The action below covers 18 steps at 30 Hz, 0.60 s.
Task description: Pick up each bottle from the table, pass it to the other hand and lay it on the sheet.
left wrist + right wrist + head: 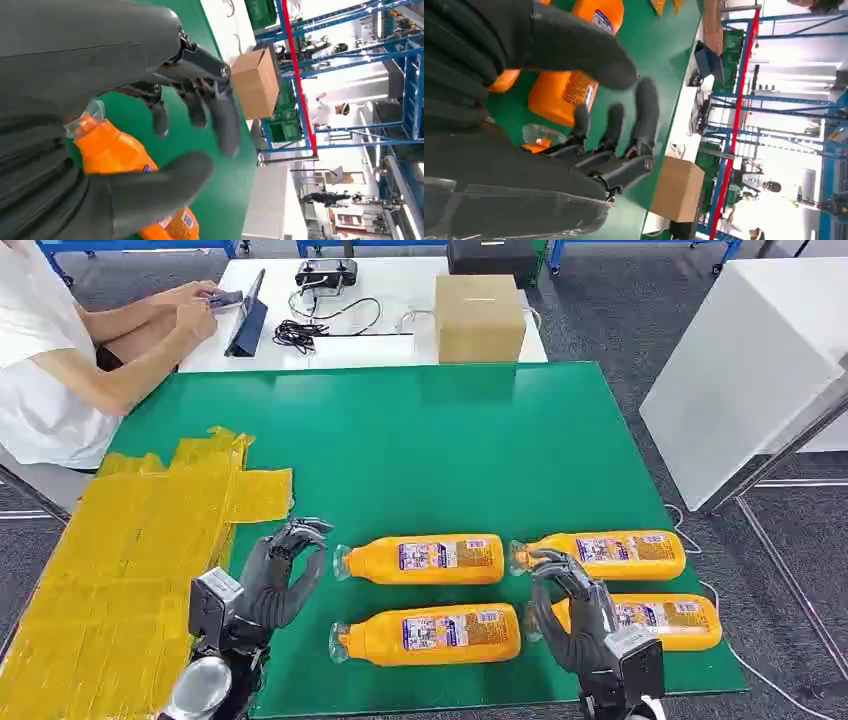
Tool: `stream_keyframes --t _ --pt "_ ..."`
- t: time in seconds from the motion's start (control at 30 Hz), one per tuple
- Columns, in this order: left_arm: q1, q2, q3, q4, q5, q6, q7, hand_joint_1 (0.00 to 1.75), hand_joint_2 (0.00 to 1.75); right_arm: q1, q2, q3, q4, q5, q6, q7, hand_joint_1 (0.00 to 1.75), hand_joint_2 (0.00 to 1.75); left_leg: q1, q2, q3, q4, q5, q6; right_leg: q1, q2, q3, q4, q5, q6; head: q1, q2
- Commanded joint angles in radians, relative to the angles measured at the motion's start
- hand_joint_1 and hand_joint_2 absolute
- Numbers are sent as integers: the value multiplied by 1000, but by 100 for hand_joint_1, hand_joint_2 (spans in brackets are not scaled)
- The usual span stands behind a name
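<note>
Several orange bottles lie on their sides on the green mat (420,440), caps pointing left: a far left bottle (425,559), a far right bottle (610,555), a near left bottle (430,633) and a near right bottle (665,620). The yellow sheet (130,560) covers the table's left side. My left hand (280,575) is curled nearly shut between the sheet and the left bottles' caps, holding nothing; in the left wrist view an orange bottle (115,155) lies just beyond its fingers (225,125). My right hand (570,610) is curled nearly shut over the right bottles' necks, with an orange bottle (564,95) lying past its fingers (644,105).
A person (60,350) sits at the back left, hands on a phone (245,315). On the white table behind stand a cardboard box (480,318) and a device with cables (325,300). A white panel (745,370) stands to the right of the table.
</note>
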State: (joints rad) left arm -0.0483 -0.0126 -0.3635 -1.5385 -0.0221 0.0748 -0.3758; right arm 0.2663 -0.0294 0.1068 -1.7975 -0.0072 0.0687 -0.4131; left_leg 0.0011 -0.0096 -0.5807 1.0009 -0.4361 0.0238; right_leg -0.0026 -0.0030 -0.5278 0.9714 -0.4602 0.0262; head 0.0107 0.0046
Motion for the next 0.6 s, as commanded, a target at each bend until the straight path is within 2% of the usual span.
stream_keyframes --t 0.03,0.07,0.13,0.23,0.3,0.37,0.47,0.5,0.53,0.57,0.6 --pt "92 -50 21 -98 -196 235 -132 175 175 -82 212 150 15 244 -312 -96 175 175 1 1 5 -1 -2 -1 1 1 6 -3 -1 0 0 0" --pt "106 -42 8 -121 -199 246 -122 175 175 -116 176 246 26 234 -415 -58 175 175 0 6 2 0 -2 -1 0 6 0 0 0 -1 0 0" --pt "102 -40 5 -118 -199 253 -121 175 175 -123 148 272 25 217 -448 -50 175 175 1 12 3 0 -3 -2 1 11 1 1 0 -1 1 0" --pt "93 -41 8 -105 -198 256 -120 175 175 -116 123 265 19 193 -458 -56 175 175 1 8 5 -1 -2 -2 2 7 3 -1 0 -1 0 0" --pt "85 -42 12 -100 -190 252 -117 175 175 -115 113 259 15 194 -459 -61 175 175 1 2 2 0 0 -1 2 2 1 0 0 0 0 0" --pt "75 -38 13 -105 -186 249 -119 175 175 -128 108 256 18 209 -460 -61 175 175 3 3 5 -1 -1 -1 2 3 5 -2 0 0 0 0" --pt "59 -42 17 -93 -181 244 -114 175 175 -175 99 262 50 263 -472 -14 175 175 1 3 2 -1 0 -1 1 4 1 0 0 0 0 0" --pt "54 -42 18 -86 -180 241 -110 175 175 -192 91 271 65 311 -483 13 56 175 1 3 2 -1 0 -1 1 3 1 0 0 0 0 0" --pt "49 -45 21 -79 -180 242 -103 175 175 -207 86 276 78 358 -500 34 0 175 2 5 4 -1 -1 -1 2 5 4 -2 0 0 0 0" --pt "45 -51 27 -75 -178 247 -101 0 175 -222 78 281 87 408 -518 49 0 175 2 3 3 -1 0 -1 2 4 3 -1 1 0 0 0" --pt "41 -49 26 -72 -174 242 -93 0 175 -236 65 290 93 469 -533 81 0 175 2 4 4 -1 0 -1 2 5 4 -2 1 0 0 0"
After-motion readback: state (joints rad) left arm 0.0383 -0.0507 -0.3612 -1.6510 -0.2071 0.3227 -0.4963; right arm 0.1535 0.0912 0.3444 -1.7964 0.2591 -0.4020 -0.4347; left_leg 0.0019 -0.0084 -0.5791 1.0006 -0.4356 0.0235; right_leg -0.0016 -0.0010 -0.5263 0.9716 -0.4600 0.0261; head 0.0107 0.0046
